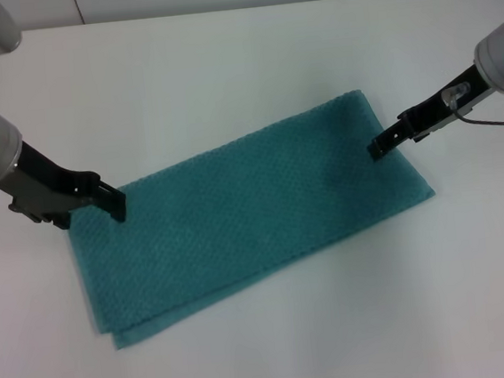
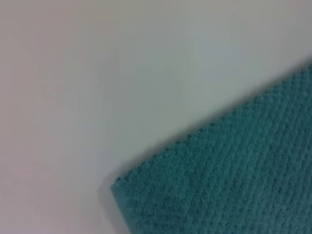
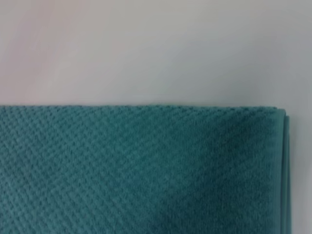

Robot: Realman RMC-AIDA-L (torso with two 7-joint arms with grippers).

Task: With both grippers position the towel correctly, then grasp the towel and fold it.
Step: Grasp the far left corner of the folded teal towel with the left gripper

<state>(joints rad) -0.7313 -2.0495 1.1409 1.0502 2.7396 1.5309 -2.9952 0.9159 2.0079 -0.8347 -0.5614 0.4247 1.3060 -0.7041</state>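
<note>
The teal waffle-textured towel (image 1: 245,212) lies flat on the white table, doubled in layers and slanted, with its right end farther back than its left. My left gripper (image 1: 113,203) sits low at the towel's left far corner, its black tips over the cloth edge. My right gripper (image 1: 380,146) hovers at the towel's right end, near the far corner. In the left wrist view one towel corner (image 2: 219,180) shows against the table. In the right wrist view a straight towel edge (image 3: 146,161) with stacked layers fills the lower part. Neither wrist view shows fingers.
The white table (image 1: 223,76) stretches around the towel on all sides. A wall or panel edge runs along the far side. A thin cable (image 1: 495,119) hangs off the right arm.
</note>
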